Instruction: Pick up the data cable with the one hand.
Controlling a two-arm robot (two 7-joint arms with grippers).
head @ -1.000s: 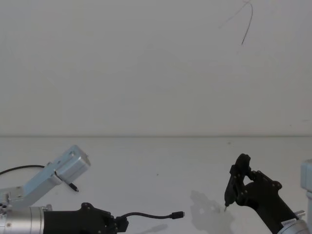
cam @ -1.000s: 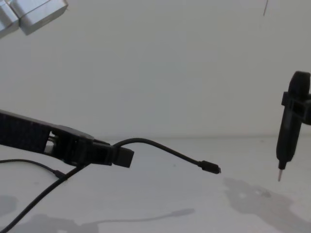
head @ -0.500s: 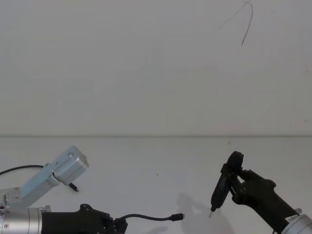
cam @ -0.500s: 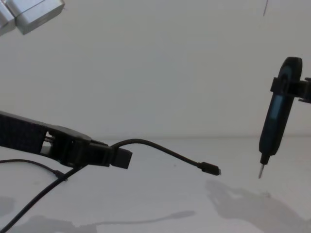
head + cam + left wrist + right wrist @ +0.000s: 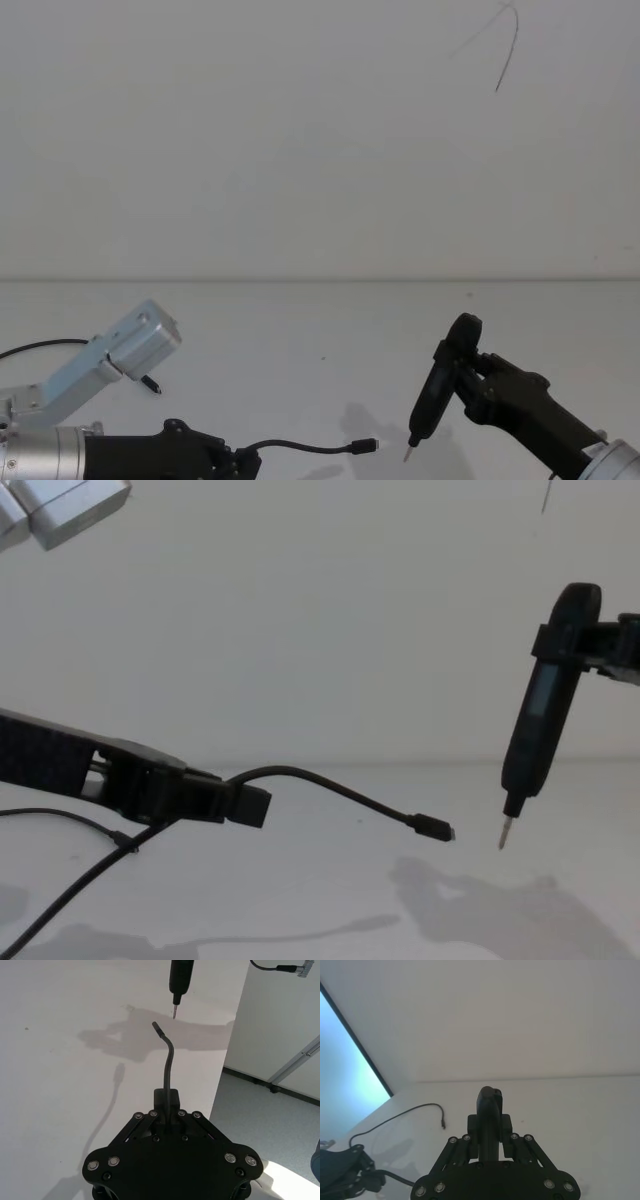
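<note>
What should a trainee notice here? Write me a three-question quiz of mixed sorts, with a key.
1. True or false: the left gripper is shut on the data cable, and the cable's plug hangs above the table.
2. What is the right gripper holding? A: a pen-shaped tool. B: a second cable. C: nothing.
3. In one word: are the plug and the tool's tip touching or apart?

Key: 1 true; 2 A; 3 apart.
</note>
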